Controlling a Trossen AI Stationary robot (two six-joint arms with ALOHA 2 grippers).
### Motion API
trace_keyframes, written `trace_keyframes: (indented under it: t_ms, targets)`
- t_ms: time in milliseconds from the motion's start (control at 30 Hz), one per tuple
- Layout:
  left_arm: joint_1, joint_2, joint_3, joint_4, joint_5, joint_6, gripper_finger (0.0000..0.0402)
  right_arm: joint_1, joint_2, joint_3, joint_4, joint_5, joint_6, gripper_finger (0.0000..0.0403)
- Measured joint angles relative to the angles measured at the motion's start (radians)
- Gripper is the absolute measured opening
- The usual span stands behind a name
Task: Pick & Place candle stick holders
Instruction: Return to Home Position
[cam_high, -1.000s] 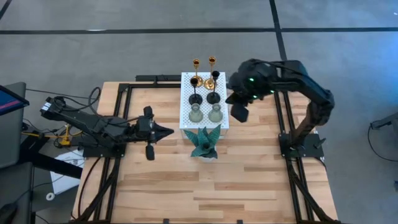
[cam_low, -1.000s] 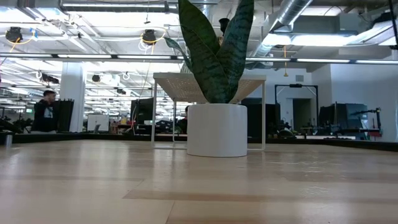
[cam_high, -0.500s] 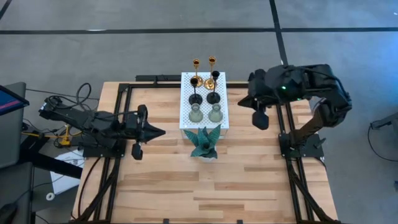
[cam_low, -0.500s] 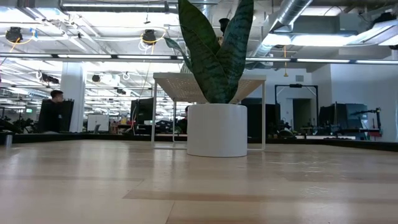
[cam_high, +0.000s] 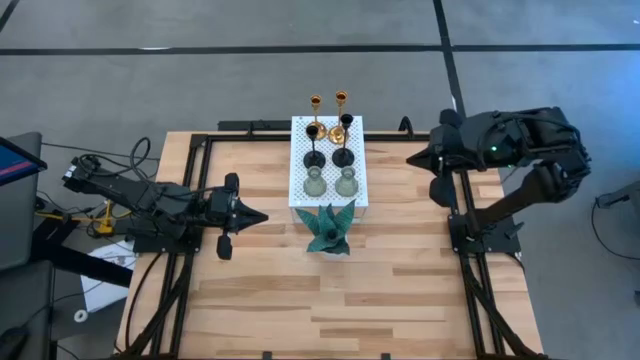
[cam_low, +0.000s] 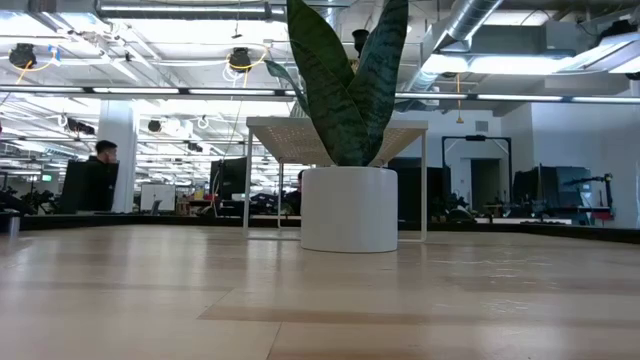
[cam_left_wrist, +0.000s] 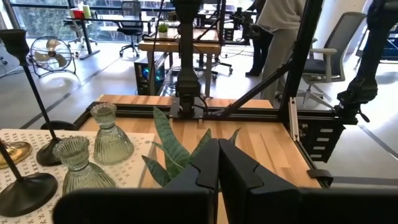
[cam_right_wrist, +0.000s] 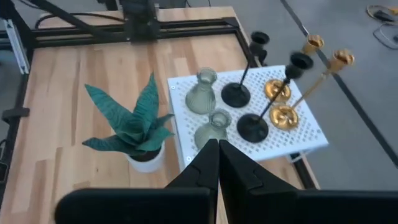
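Observation:
Six candle stick holders stand on a white perforated stand (cam_high: 328, 125) at the table's far middle. Two are gold (cam_high: 340, 100) at the back, two black (cam_high: 343, 155) in the middle, and two grey-green glass (cam_high: 315, 184) in front. In the right wrist view the gold (cam_right_wrist: 283, 115), black (cam_right_wrist: 252, 126) and glass (cam_right_wrist: 214, 127) holders stand upright on their bases. My left gripper (cam_high: 264, 215) is shut, level, to the left of the stand, holding nothing. My right gripper (cam_high: 411, 160) is shut, raised to the right of the stand, holding nothing.
A teal-leaved plant in a white pot (cam_high: 328, 230) stands just in front of the stand, and it fills the middle of the low view (cam_low: 348, 208). Black frame rails (cam_high: 460, 250) run along both table sides. The near half of the wooden table (cam_high: 330, 310) is bare.
My right gripper has drawn back from beside the stand toward the table's right edge, rising a little and turning. My left gripper has pulled back slightly toward the left edge, then held still. The holders have not moved.

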Motion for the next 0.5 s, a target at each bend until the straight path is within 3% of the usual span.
trace_keyframes:
  t_ms: [500]
  targets:
    - [0.000, 0.000, 0.000, 0.000, 0.000, 0.000, 0.0006, -0.001, -0.427, -0.750, 0.557, -0.058, 0.033, 0.0000]
